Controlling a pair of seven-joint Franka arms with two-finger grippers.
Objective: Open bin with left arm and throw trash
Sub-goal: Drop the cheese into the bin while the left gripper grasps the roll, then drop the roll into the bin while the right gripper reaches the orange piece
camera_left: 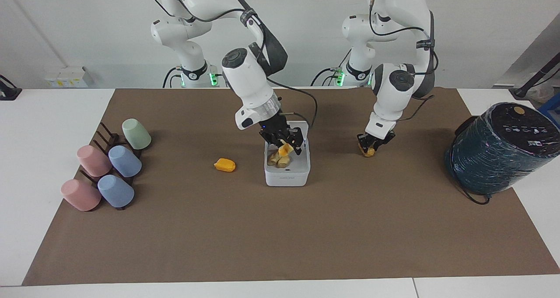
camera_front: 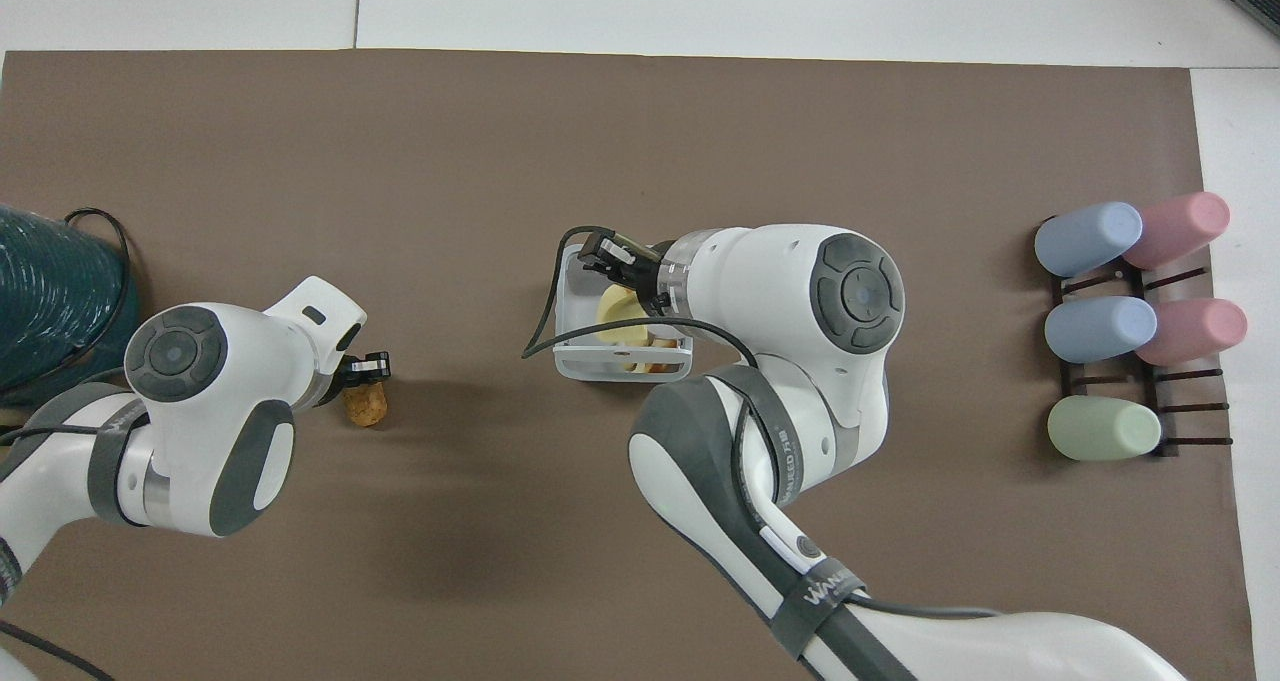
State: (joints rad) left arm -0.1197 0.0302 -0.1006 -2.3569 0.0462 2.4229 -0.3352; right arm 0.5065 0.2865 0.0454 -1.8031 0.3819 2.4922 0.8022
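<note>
The white bin [camera_left: 287,177] stands mid-mat with its lid up, mostly hidden by the right gripper; it also shows in the overhead view [camera_front: 620,369]. My right gripper [camera_left: 284,144] hangs just over the open bin, opening to let go of the pale yellow wedge [camera_left: 285,149], which also shows in the overhead view [camera_front: 620,308]. Pale brown lumps [camera_left: 278,159] lie in the bin. The bright orange lump [camera_left: 225,164] lies on the mat beside the bin, toward the right arm's end. My left gripper [camera_left: 369,148] is down at the mat, shut on the golden-brown nugget [camera_left: 369,152].
A dark rack with several pastel cups [camera_left: 109,166] stands at the right arm's end of the mat. The big dark teal wrapped cylinder [camera_left: 498,149] with a black cable stands at the left arm's end.
</note>
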